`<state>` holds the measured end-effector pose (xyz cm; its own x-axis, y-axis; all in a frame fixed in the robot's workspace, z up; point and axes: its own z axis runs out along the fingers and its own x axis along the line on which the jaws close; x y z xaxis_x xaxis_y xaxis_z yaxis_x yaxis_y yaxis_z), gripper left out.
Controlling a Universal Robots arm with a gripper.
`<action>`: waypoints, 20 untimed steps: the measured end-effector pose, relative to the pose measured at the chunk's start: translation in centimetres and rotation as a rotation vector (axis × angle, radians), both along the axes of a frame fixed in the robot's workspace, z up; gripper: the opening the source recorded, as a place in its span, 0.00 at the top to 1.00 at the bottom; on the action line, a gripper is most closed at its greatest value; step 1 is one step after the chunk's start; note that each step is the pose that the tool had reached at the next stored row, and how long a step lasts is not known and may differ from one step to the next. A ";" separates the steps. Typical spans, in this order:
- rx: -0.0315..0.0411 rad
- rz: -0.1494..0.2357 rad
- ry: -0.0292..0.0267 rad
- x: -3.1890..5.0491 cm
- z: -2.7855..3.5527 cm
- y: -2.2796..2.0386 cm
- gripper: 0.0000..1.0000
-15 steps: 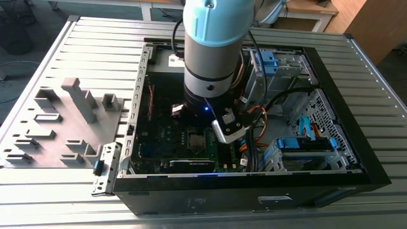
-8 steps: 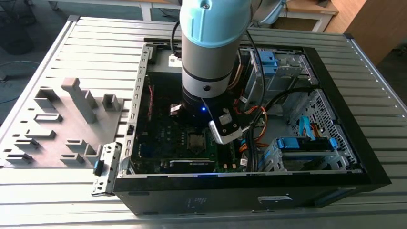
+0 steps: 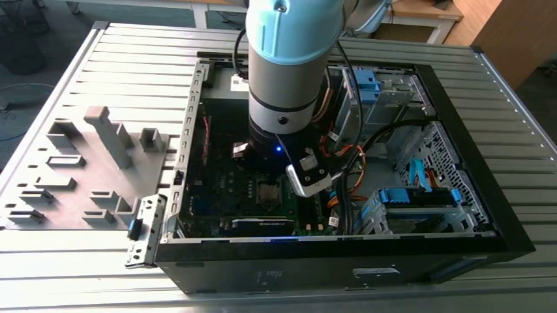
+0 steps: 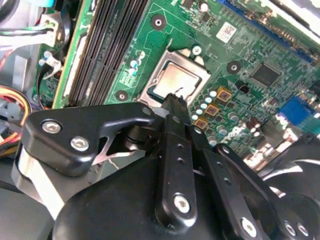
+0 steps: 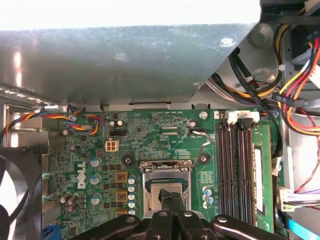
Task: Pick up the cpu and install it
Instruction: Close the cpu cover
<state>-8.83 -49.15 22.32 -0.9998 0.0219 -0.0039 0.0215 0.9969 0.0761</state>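
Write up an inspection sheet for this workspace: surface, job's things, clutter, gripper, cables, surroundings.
Surface: slatted metal table bearing the open computer case.
Job's things: the cpu sits inside the socket frame on the green motherboard, as seen in both wrist views.
Clutter: grey fixture tray with upright blocks, on the exterior view's left of the case.
Gripper: the gripper is inside the case, its tip at the cpu's edge; whether they touch cannot be told.
Cables: coloured wire bundles beside the memory slots; black cables cross the case.
Surroundings: wooden furniture behind the table.
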 end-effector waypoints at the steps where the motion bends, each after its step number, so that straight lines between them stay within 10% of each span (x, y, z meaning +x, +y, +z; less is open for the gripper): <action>1: -0.0002 0.018 0.0001 0.00 0.00 0.00 0.89; 20: 0.0001 0.364 0.0000 0.01 -0.06 0.00 0.89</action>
